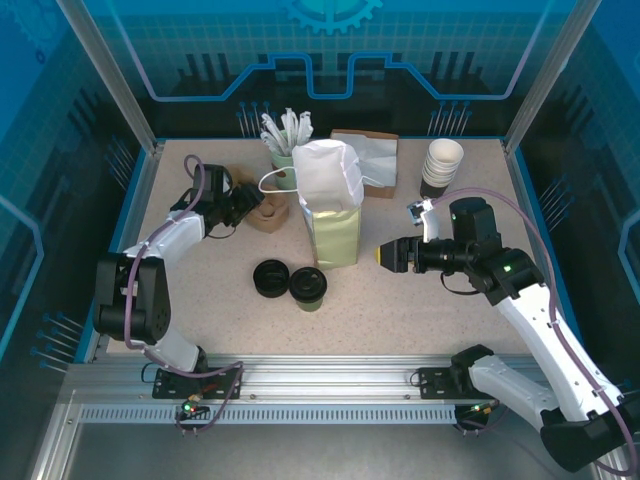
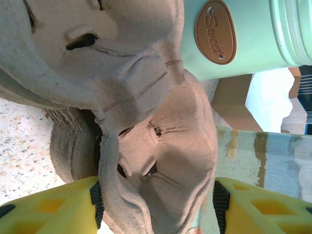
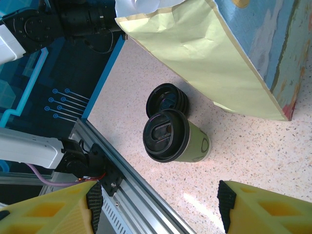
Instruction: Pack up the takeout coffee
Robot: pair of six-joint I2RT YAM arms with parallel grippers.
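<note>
L claw (image 2: 156,207): yellow fingers (image 2: 53,209) sit in the bottom corners of the wrist view, apart, w/ a fold of the brown pulp cup tray (image 2: 146,97) between them. Pads are at or against the tray's sides; can't tell if it's actually pinched. In the top view the L claw (image 1: 243,207) is at upper left of the table (image 1: 420,310), right at the tray (image 1: 266,213). Past the tray, upper right of the wrist view: pale green tub (image 2: 253,39) w/ brown oval label. Paper bag (image 2: 273,156) at the right edge.

R claw (image 3: 158,200): jaws wide apart, nothing between them, bare speckled table under the gap. In the top view the R claw (image 1: 384,257) is right of centre, tips pointing left at the paper bag (image 1: 335,235); near it, not touching.

Coffee cup (image 3: 176,140): lid on, standing on the table, centre of the R wrist view. Top view: coffee cup (image 1: 308,287) at lower centre, just below the bag's foot, apart from both claws. Black lid stack (image 1: 270,277) just left of it; touching or not, can't tell.

Paper bag is upright, yellow-green sides, white paper at the top. Stack of white cups (image 1: 443,160) at upper right.
</note>
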